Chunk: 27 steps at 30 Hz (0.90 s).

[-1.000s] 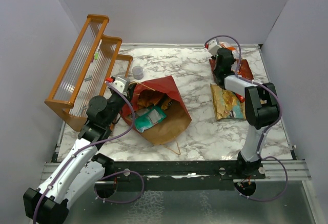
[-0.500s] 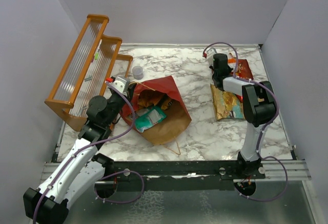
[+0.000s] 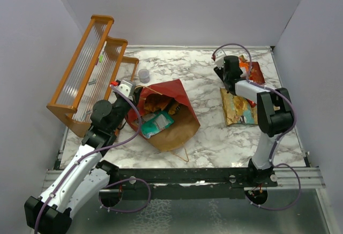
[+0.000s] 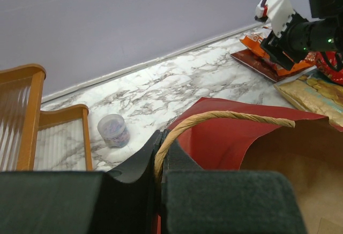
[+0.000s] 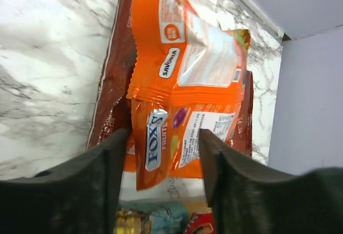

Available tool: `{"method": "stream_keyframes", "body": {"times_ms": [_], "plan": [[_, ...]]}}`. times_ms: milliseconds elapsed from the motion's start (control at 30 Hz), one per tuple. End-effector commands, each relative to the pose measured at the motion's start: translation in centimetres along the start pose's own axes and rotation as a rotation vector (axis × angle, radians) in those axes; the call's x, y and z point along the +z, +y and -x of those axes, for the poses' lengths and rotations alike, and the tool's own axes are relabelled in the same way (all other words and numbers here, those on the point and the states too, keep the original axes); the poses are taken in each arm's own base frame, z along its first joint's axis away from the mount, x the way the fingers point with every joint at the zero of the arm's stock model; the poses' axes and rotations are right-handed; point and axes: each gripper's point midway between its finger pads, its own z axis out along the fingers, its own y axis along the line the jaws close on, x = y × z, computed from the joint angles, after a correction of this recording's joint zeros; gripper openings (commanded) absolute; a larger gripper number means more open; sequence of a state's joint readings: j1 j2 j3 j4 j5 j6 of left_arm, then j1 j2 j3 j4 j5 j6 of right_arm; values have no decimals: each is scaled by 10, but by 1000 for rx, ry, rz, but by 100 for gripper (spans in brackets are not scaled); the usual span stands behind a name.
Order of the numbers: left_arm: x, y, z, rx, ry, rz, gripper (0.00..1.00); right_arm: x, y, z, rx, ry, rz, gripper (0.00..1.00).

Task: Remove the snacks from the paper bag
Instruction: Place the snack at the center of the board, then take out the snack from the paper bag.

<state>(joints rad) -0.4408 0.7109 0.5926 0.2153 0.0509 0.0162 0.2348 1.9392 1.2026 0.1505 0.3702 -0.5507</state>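
Note:
The paper bag (image 3: 167,91) lies on its side, dark red outside, its brown mouth facing the near edge. A teal packet (image 3: 156,123) and other snacks show inside. My left gripper (image 4: 161,137) is shut on the bag's twine handle (image 4: 225,117). At the far right, my right gripper (image 5: 163,148) hangs open just over two orange packets (image 5: 187,52), which lie loose on the dark red Doritos bag (image 5: 110,95). The large orange-yellow chip bag (image 3: 236,108) lies nearer, with a small red packet (image 5: 201,224) on it.
An orange wooden rack (image 3: 91,68) stands at the far left. A small clear jar (image 3: 143,75) sits between the rack and the bag. Purple walls close the marble table (image 3: 187,65) on three sides.
My right gripper has come down over the dark red bag and opened, and the orange packet it carried now lies there. The left arm and the paper bag have not moved.

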Motion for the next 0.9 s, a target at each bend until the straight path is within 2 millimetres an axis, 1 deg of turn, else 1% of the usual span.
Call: {"method": "stream_keyframes", "body": {"times_ms": [0,67,133,200,233,300,433,500,533,600,633,667,700,800,867], "plan": [[-1,8,12,7,-27,41,0,-44,-25,54,176,-178,27,61],[-2,8,12,7,-28,39,0,-64,-34,68,239,-240,37,64],[-2,8,13,5,-30,39,0,-86,-36,84,306,-321,84,67],[-2,7,14,4,-33,35,0,-112,-30,99,375,-421,170,69],[-2,7,14,4,-33,33,0,-131,-27,109,411,-490,225,69],[-3,7,15,4,-35,33,0,-161,-9,120,454,-606,356,69],[-4,7,16,4,-40,34,0,-218,31,126,451,-789,597,69],[-4,7,16,5,-42,36,0,-250,49,131,405,-877,693,69],[-4,7,16,5,-42,36,0,-270,58,135,360,-930,730,69],[-4,7,16,4,-43,34,0,-306,73,142,243,-1036,767,70],[-4,7,16,6,-43,33,0,-327,80,146,180,-1093,784,70],[-3,6,16,4,-41,31,0,-349,92,150,120,-1148,820,70],[-3,6,16,3,-41,30,0,-367,98,152,70,-1198,845,70],[-3,6,16,5,-40,31,0,-419,119,148,-75,-1356,941,70],[-3,6,16,3,-40,32,0,-443,135,139,-172,-1449,972,70]]}}
